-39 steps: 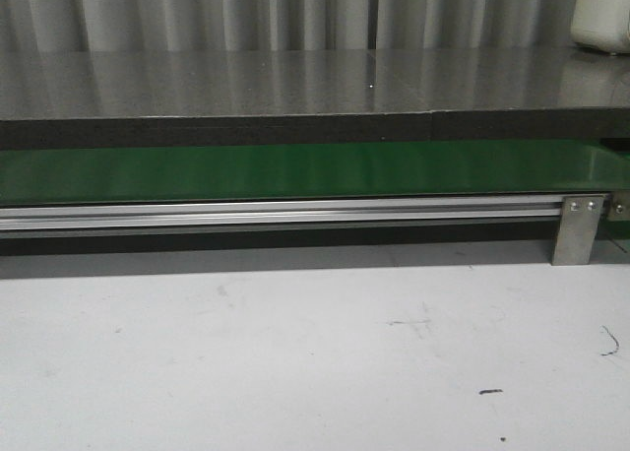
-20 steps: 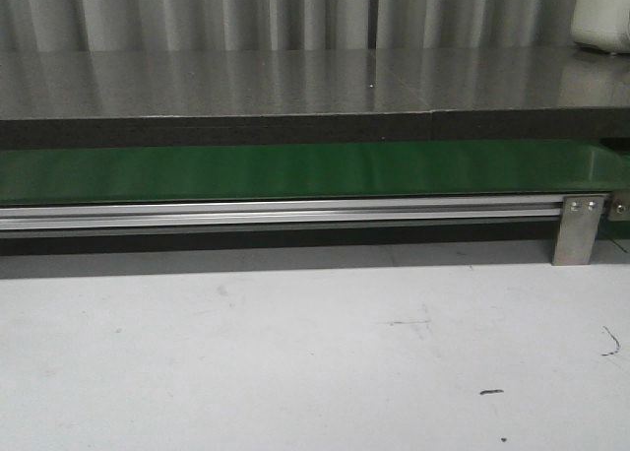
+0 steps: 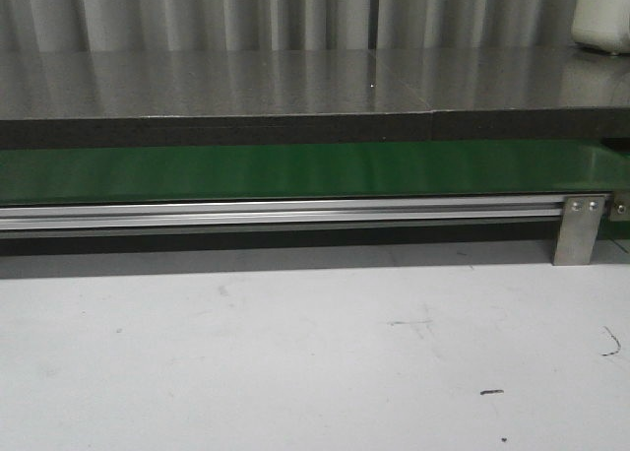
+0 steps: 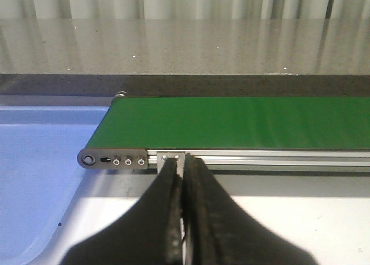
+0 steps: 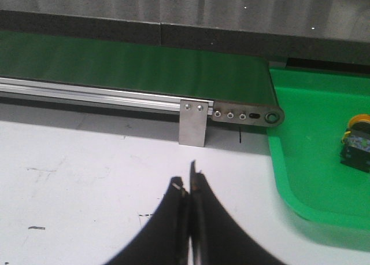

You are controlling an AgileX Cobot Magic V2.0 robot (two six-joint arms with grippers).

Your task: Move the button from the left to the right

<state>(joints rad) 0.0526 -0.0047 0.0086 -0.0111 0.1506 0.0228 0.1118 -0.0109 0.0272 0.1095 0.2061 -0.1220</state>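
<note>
Two tools, left tool (image 4: 184,219) and right tool (image 5: 189,219), sit pinched closed on nothing above the table (image 3: 295,353). One button (image 5: 357,142) already lies in the green tray (image 5: 300,178), off to the right tool's side; whether more follow, I cannot tell

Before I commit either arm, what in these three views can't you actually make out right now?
- Small yellow-and-black object in the green plastic tray, right wrist view: cut off by the picture edge, too small to identify as the button.
- Blue plastic tray, left wrist view: partly cropped, so its contents are unknown.
- White rounded object, front view: cut off at the corner.
</note>
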